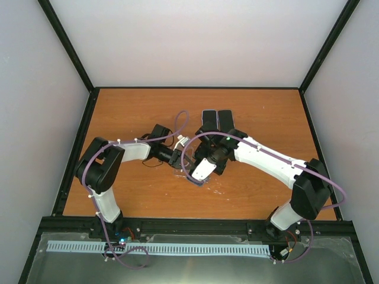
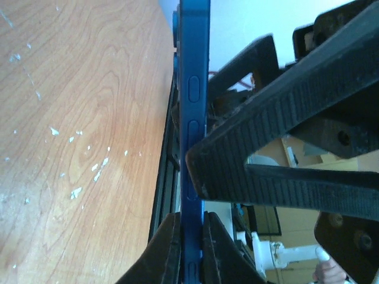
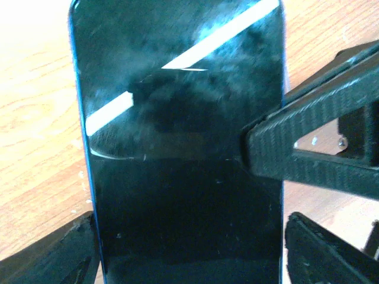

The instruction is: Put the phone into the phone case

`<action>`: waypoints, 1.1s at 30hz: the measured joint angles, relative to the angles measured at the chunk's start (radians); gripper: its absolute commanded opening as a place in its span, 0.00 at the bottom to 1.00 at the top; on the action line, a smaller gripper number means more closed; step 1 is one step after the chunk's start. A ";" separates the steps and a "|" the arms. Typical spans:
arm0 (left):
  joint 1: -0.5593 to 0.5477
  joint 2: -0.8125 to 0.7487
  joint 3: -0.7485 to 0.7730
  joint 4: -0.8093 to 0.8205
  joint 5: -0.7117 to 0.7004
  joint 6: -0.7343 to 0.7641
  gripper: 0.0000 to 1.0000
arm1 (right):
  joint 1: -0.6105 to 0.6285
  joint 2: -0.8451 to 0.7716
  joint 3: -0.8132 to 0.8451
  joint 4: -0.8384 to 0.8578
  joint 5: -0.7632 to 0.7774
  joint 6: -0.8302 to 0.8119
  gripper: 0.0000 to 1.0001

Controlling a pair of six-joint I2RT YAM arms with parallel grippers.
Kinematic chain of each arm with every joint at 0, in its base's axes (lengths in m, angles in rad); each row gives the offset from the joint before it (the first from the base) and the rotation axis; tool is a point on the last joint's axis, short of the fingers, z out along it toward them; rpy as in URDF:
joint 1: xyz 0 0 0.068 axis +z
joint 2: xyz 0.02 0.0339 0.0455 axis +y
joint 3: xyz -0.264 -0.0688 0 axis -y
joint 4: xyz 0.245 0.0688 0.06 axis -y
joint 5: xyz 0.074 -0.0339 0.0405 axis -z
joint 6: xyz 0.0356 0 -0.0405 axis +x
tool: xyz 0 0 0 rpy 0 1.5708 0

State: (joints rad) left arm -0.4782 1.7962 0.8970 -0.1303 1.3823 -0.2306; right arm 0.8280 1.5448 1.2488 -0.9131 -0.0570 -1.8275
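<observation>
At mid-table, where the two arms met, my left gripper (image 2: pixel 190 231) was clamped on the phone (image 2: pixel 194 89). It had one finger on each flat face and pinched the thin body at one long edge, about halfway along. My right gripper (image 3: pixel 189 254) stood wide, with a finger outside each long edge. One finger looked to be against the button side, but I couldn't tell whether the pair was truly gripping.

I judged the phone a light, rigid slab, with slick glass that could scratch or crack. The blue side rails seemed the better place to hold it, clear of the buttons.

Its long axis ran straight out from my right fingers but crosswise to my left ones. The dark screen faced my right wrist camera and the button edge faced my left. The wooden table (image 2: pixel 71 130) lay well below it, and they weren't touching.
</observation>
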 measured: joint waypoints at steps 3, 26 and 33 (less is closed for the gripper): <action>0.019 0.000 0.004 -0.005 -0.006 0.001 0.01 | -0.001 -0.002 0.002 0.029 -0.003 0.045 0.93; 0.298 -0.255 -0.019 0.148 -0.003 -0.047 0.01 | -0.254 -0.071 0.179 0.227 -0.522 1.083 0.94; 0.300 -0.354 -0.020 0.243 0.002 -0.070 0.01 | -0.294 -0.070 0.098 0.507 -0.707 1.595 0.89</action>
State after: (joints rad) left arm -0.1783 1.4418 0.8772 0.1131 1.3838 -0.3004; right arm 0.5339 1.4746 1.3472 -0.4057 -0.7643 -0.2329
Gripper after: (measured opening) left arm 0.082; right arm 0.908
